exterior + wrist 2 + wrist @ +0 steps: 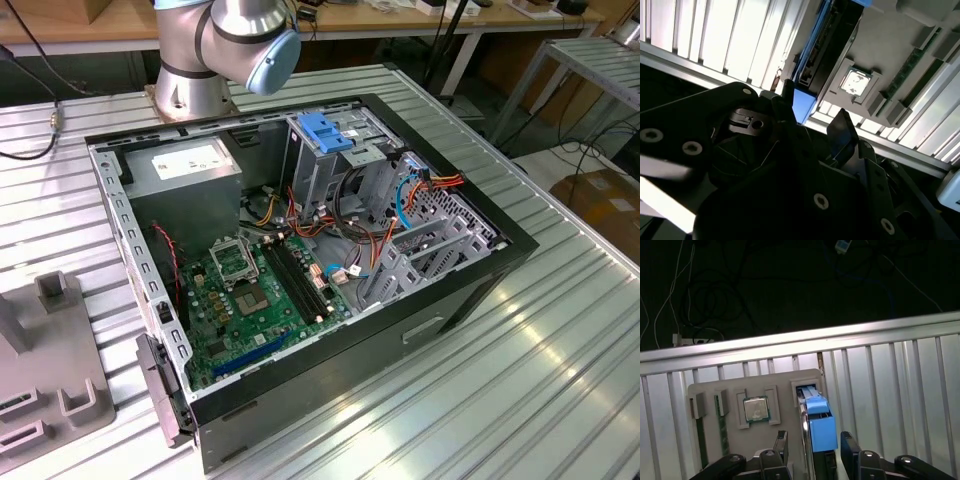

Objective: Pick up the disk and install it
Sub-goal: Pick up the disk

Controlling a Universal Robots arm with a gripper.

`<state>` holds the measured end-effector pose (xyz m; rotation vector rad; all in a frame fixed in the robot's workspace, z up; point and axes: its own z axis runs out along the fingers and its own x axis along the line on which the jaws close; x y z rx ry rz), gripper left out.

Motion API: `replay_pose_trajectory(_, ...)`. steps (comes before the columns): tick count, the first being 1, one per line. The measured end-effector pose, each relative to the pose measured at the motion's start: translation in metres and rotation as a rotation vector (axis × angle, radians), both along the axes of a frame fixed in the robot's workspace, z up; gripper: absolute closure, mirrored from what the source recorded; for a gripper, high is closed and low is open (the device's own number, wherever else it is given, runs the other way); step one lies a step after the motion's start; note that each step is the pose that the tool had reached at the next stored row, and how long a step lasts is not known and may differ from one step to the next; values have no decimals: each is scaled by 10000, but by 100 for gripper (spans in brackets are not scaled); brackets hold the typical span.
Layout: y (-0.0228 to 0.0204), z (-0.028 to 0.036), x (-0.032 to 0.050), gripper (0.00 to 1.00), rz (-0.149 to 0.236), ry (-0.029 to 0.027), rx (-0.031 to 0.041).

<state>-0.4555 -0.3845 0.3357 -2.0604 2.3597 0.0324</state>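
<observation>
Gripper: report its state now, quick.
Gripper: open, jaws on either side of the disk, which stands on edge in the grey holder; not closed on it.

1. Exterior view looks fine from my end. The light is even and comes from overhead, there's a soft sheen on the ribbed desk (560,330) toward the exterior view's right, and only mild shadow inside the computer case (470,290).
2. Second wrist view is rough. The end effector (815,112) is a near-black, soft-focus silhouette, and the desk slats behind it are blown out white.
3. First wrist view has harsh contrast: the desk glares while the background past its edge is almost black.
</observation>
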Motion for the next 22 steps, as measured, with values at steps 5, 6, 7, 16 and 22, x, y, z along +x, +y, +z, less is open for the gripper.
replay_pose_trajectory(5,20,-45,0,46,15,3,146)
replay_pose_trajectory(6,20,-51,-3,46,14,4,170)
replay_pose_trajectory(7,20,-62,-8,46,14,6,187)
replay_pose_trajectory(16,20,-181,-58,46,17,9,196)
replay_pose_trajectory(22,21,-218,-56,46,53,132,197)
